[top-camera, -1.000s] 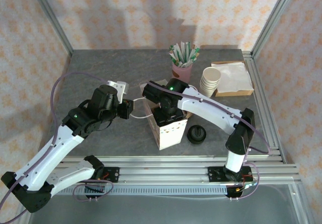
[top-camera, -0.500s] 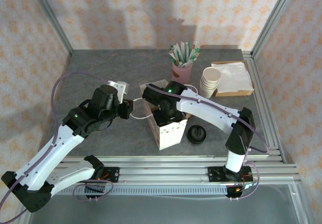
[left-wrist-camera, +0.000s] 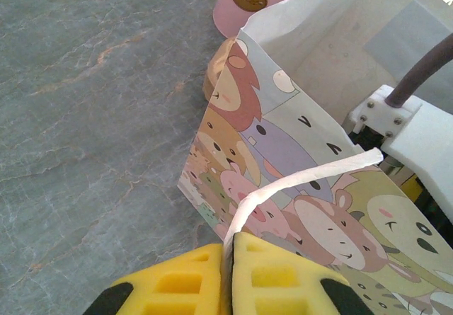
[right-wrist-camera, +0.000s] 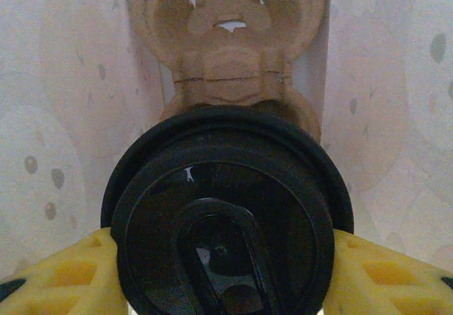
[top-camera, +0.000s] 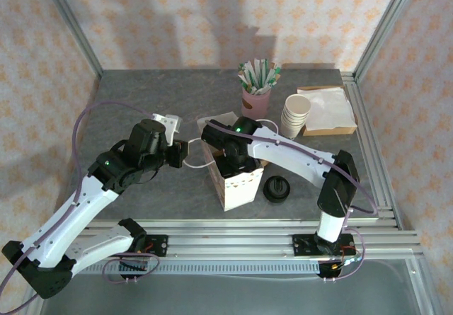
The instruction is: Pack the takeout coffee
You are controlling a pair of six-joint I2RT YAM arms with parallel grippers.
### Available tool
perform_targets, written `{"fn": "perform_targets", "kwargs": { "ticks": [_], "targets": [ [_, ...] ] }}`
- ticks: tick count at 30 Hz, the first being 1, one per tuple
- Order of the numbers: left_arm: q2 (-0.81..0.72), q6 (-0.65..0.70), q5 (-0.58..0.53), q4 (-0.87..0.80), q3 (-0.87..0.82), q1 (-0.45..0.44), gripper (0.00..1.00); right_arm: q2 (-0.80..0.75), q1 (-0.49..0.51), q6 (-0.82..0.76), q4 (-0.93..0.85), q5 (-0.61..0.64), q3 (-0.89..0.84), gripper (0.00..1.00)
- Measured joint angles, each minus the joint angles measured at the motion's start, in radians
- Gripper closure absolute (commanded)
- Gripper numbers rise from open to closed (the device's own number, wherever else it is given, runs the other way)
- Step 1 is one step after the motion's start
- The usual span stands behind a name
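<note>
1. My left hand [left-wrist-camera: 228, 250] has its yellow fingers pressed together on the white bag handle [left-wrist-camera: 304, 177], a thin paper strip that arcs up from between them.
2. That handle belongs to the paper bag [left-wrist-camera: 283, 152], printed with cartoon animals, which stands upright on the grey table [left-wrist-camera: 92, 102] with its mouth open.
3. My right hand [right-wrist-camera: 225, 258] is down inside the bag, with one yellow finger against each side of the takeout coffee [right-wrist-camera: 225, 216], clamped on it just under its round black lid.
4. So the coffee sits inside the bag, between the pale printed walls. I cannot tell whether its base touches the bottom.
5. Just beyond the lid is a brown moulded cardboard piece [right-wrist-camera: 226, 53], probably a cup carrier, lying flat in the bottom of the bag.
6. From above, a loose black lid [top-camera: 277, 188] lies on the table just right of the bag.
7. Farther back stand a pink cup [top-camera: 256, 102] full of sachets and, to its right, a stack of cream cups [top-camera: 296, 115].
</note>
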Motion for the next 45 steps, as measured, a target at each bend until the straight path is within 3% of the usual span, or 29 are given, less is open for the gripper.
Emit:
{"fn": "perform_targets", "kwargs": {
  "ticks": [45],
  "targets": [
    [0.012,0.0,0.003,0.0,-0.013,0.0,0.97,-0.01,-0.03,-0.006,0.103,-0.042,-0.098,0.49]
  ]
}}
